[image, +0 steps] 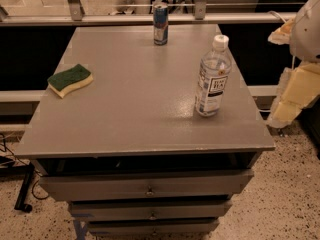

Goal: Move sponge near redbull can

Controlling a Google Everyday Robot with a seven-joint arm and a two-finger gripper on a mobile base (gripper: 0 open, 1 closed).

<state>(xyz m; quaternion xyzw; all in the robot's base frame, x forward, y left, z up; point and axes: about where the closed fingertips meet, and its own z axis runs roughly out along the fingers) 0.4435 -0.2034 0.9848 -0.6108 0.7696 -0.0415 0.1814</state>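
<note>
The sponge point(70, 80), dark green on top with a yellow base, lies flat near the left edge of the grey table top point(140, 114). The redbull can point(160, 24), blue and silver, stands upright at the far edge, in the middle. My gripper point(296, 91) shows as pale cream parts of the arm at the right edge of the view. It is beside the table's right side, off the top, and far from both the sponge and the can.
A clear plastic water bottle point(212, 76) with a white cap stands upright on the right part of the table. The table has drawers point(147, 186) below its front edge. A metal rail point(100, 19) runs behind the table. Cables point(10, 159) lie on the floor at left.
</note>
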